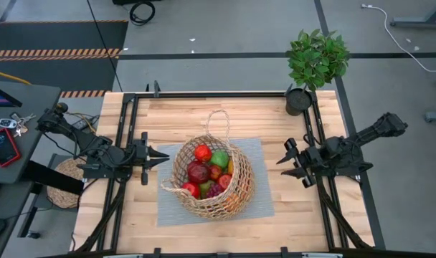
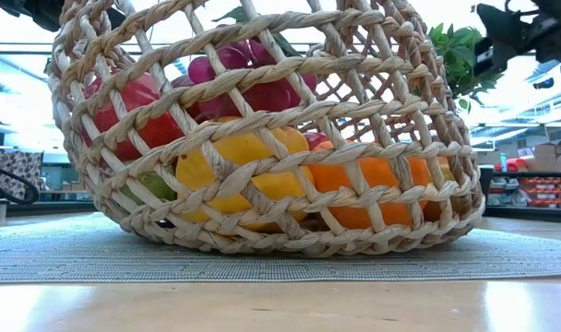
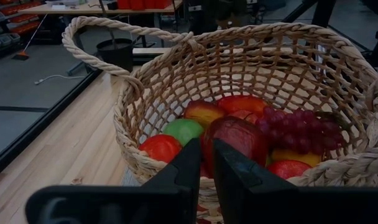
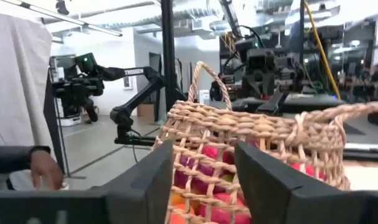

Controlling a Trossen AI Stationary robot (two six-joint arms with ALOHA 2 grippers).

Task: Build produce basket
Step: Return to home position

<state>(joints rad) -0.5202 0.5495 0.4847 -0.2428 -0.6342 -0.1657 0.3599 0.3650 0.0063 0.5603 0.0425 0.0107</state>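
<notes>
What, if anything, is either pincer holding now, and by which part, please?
Nothing is held. The left pincer is shut and empty beside the round tan wicker basket; the right pincer is open and empty.

Both arms are matte black throughout. The left arm (image 1: 96,154) and right arm (image 1: 351,143) are built of blocky, angular links with rounded joint housings. Each ends in a wide bar carrying two fingers. The left gripper (image 3: 206,146) has flat wedge fingers (image 3: 189,171) tapering to blunt tips. Its bar bears a faint raised marking, too dim to read. The right gripper (image 4: 204,149) has the same smooth, slab-like fingers (image 4: 155,180) with slanted inner faces.
</notes>
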